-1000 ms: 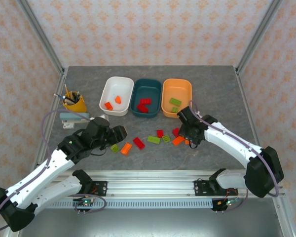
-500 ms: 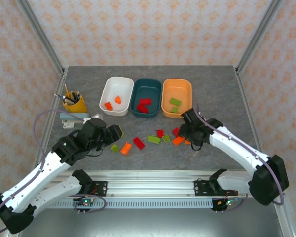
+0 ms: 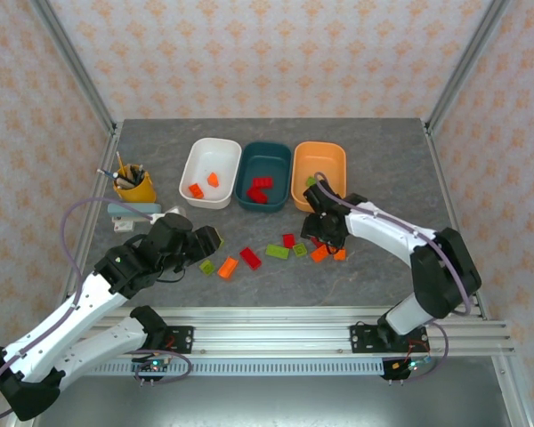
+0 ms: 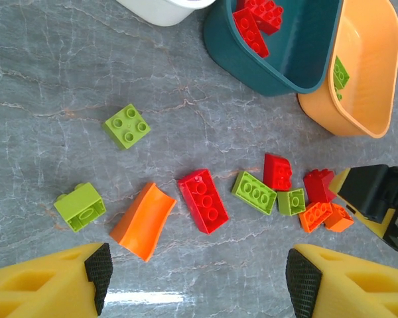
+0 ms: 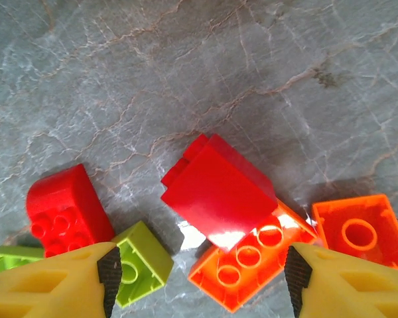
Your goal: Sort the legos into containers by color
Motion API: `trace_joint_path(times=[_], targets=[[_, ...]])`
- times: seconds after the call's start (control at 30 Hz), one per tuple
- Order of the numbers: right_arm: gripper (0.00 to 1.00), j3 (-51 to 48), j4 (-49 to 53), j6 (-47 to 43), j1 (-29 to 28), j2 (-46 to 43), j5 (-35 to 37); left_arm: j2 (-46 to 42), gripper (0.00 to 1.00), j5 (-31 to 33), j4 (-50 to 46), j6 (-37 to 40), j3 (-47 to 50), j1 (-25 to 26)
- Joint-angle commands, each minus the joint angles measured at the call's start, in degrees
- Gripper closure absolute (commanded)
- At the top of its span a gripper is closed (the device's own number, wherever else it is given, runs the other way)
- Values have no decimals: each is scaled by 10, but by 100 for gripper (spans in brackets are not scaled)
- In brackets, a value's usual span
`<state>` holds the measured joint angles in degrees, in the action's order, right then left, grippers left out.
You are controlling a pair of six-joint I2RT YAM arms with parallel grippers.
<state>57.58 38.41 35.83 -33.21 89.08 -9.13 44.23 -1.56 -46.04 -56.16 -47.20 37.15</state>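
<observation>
Sorted: two orange legos (image 3: 203, 184) in white tub (image 3: 190, 169), red in teal tub (image 3: 263, 148), green in orange tub (image 3: 319, 148). About ten lay unsorted on table (image 3: 383, 151), just before the tubs. Jaws of left gripper (image 4: 199, 278) and right gripper (image 3: 325, 233) stood open, empty. Change: right gripper had shifted leftward over red brick (image 5: 219, 192); bricks unmoved.

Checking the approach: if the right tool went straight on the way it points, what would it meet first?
The right tool, open, would likely meet the smooth red brick, overlapping an oblong orange brick; depth is unclear.

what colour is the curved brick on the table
Orange: the curved brick shows best in the left wrist view.
</observation>
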Motion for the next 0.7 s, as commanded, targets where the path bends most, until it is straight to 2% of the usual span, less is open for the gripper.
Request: trace_joint_path(times=[0.0, 0.43, 0.67], targets=[[32, 21, -16, -9, 9, 22, -4, -7, 27, 22, -16, -11, 3, 6], [35, 53, 1, -45, 21, 92, 13, -7, 27, 22, -10, -16, 4, 10], [41, 72, 9, -50, 24, 118, 13, -2, 27, 18, -7, -15, 3, 11]])
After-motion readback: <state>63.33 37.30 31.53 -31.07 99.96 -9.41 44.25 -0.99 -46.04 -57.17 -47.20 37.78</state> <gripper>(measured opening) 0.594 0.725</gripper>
